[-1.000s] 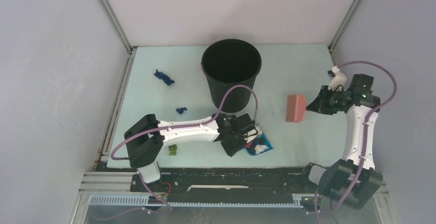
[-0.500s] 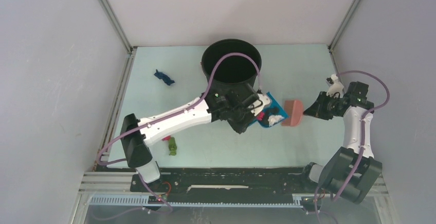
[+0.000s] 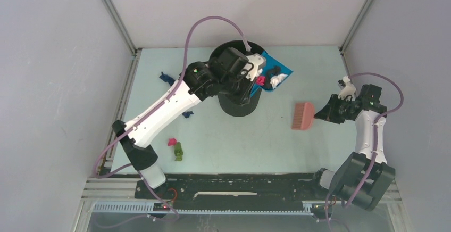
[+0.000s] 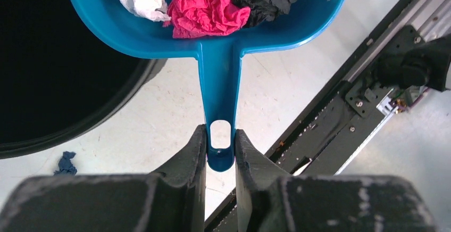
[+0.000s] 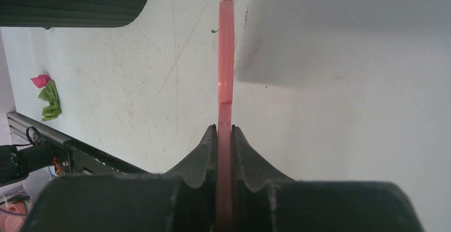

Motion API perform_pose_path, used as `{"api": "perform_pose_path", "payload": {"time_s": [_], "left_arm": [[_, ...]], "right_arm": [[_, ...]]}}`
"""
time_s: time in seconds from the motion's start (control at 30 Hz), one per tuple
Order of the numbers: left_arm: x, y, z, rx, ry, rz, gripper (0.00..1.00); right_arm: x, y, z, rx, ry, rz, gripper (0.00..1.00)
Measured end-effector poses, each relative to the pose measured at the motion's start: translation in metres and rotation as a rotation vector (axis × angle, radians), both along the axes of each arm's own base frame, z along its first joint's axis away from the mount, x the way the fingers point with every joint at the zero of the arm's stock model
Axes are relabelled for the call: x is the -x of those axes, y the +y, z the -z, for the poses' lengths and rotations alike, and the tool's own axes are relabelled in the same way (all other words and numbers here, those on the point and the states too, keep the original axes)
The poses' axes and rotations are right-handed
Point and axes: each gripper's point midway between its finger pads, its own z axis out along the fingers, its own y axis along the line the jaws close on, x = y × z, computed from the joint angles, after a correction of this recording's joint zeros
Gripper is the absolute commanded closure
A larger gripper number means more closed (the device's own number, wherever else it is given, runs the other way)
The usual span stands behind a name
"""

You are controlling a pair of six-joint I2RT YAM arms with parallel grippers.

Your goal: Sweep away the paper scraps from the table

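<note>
1. Walls come first in the overhead view: plain grey walls (image 3: 53, 93) enclose a pale mint-green surface (image 3: 255, 147) on three sides. Aluminium frame edges (image 3: 123, 101) border it and a black rail (image 3: 239, 185) runs across the near side.
   - A black round bucket (image 3: 239, 104) stands at the far middle.
   - The left gripper (image 3: 255, 67) holds a blue plastic dustpan (image 3: 279, 67) raised at the bucket's right rim, with magenta, black and white paper scraps (image 3: 274, 77) lying in it.
   - Loose scraps lie left of the bucket: a dark blue scrap (image 3: 166, 76) farther off, a smaller blue bit (image 3: 187, 114) near the bucket's base, and a magenta scrap (image 3: 172, 142) just beside a green scrap (image 3: 178, 151) towards the near edge.
   - The right gripper (image 3: 322, 114) clamps a pink hand brush (image 3: 303, 116), well apart from the bucket on its right.
2. Left wrist view: the gripper fingers (image 4: 194, 157) are clenched on the end of the dustpan handle, either side of its hanging hole. The pan carries white, magenta and black scraps. The bucket's dark mouth fills the left. The scuffed surface lies below, with one dark blue scrap beside the bucket, and the rail crosses on the right.
3. Right wrist view: the gripper is pinched tight on the brush, seen edge-on as a thin pink strip. The scratched surface spreads beneath, with the bucket wall at top left. The magenta and green scraps touch, near the rail.
</note>
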Motion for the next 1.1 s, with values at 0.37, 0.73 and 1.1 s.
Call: {"api": "perform_pose_path", "payload": {"time_s": [0.37, 0.73, 1.1], "left_arm": [[-0.043, 0.019, -0.046, 0.22, 0.056, -0.181, 1.0], [-0.038, 0.013, -0.07, 0.586, 0.232, -0.205, 1.0], [-0.054, 0.014, -0.07, 0.98, 0.399, -0.289, 1.0]], "right_arm": [[0.0, 0.001, 0.0, 0.005, -0.002, -0.009, 1.0], [0.001, 0.005, 0.001, 0.009, -0.006, -0.025, 1.0], [0.001, 0.01, 0.001, 0.018, -0.007, -0.048, 1.0]]}}
